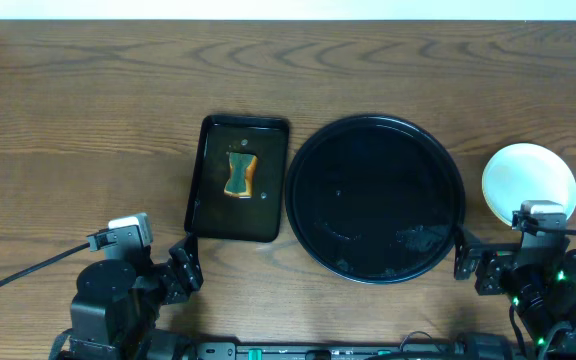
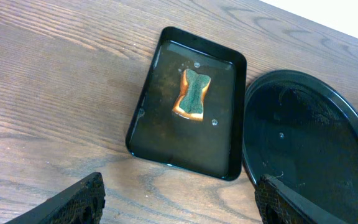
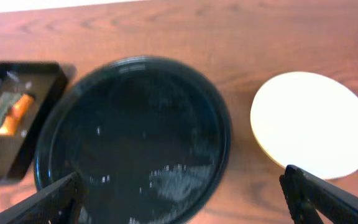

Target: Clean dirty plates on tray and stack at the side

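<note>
The round black tray [image 1: 373, 195] lies at the table's middle with no plate on it; wet streaks shine on its floor [image 3: 135, 124]. To its right, on the bare wood, sits a pale plate [image 1: 528, 178] with a plain top [image 3: 312, 124]; I cannot tell whether others lie beneath it. My left gripper [image 2: 179, 186] hovers open near the front edge, below the rectangular tray, holding nothing. At the front right my right gripper [image 3: 180, 177] is open too, between the round tray's edge and the plate, and it is empty.
A small rectangular black tray [image 1: 268, 200] stands left of the round one, holding a green and orange sponge [image 1: 240, 175] and a few drops of liquid [image 2: 192, 94]. Bare wooden table stretches to the left and the back. Cables trail from the left arm at the front.
</note>
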`<move>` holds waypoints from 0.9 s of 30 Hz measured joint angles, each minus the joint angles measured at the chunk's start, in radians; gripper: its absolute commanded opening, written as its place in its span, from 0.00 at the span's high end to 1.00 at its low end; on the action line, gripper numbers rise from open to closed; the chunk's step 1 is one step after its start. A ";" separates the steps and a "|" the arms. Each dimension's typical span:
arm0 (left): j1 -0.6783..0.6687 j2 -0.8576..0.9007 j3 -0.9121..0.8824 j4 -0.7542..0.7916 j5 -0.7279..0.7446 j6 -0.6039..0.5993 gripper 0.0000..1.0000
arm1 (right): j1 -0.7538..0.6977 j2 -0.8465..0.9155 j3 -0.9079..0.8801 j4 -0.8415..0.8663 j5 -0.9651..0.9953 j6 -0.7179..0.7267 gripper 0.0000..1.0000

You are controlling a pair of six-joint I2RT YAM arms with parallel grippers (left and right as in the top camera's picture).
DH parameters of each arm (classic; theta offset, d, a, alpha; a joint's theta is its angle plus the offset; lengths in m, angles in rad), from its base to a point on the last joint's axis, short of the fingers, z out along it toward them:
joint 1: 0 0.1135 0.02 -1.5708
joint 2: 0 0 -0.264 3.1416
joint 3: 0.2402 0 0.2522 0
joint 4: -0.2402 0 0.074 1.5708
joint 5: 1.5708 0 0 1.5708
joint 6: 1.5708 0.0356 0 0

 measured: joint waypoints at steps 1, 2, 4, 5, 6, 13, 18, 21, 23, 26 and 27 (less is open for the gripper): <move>0.000 0.000 0.000 0.000 0.000 0.000 0.21 | 0.000 0.000 -0.001 -0.017 0.000 0.000 0.01; 0.000 0.000 0.000 0.000 0.000 0.000 0.21 | 0.000 0.000 -0.002 -0.037 0.000 0.000 0.01; 0.000 0.000 0.000 0.000 0.000 0.000 0.22 | 0.000 0.000 -0.004 -0.068 0.000 0.000 0.01; 0.000 0.000 0.000 0.000 0.000 0.000 0.21 | 0.000 0.000 -0.005 -0.087 0.000 0.000 0.01; 0.000 0.000 0.000 0.000 0.000 0.000 0.21 | 0.000 0.000 -0.006 -0.107 0.000 0.000 0.01; 0.000 0.000 0.000 0.000 0.000 0.000 0.21 | 0.000 -0.001 -0.006 -0.157 0.000 0.000 0.01; 0.000 0.000 0.000 0.000 0.000 0.000 0.21 | 0.013 -0.023 -0.020 -0.058 0.003 -0.007 0.01; 0.000 0.000 -0.001 0.000 0.000 0.000 0.21 | 0.055 -0.073 -0.064 0.078 0.003 -0.024 0.01; 0.000 0.000 -0.003 0.000 0.000 0.000 0.21 | 0.088 -0.134 -0.123 0.185 0.002 -0.033 0.01; 0.000 0.000 -0.005 0.000 0.000 0.000 0.21 | 0.113 -0.220 -0.219 0.320 0.003 -0.039 0.01; 0.000 0.000 -0.006 0.000 0.000 0.000 0.21 | 0.121 -0.248 -0.256 0.373 0.003 -0.039 0.01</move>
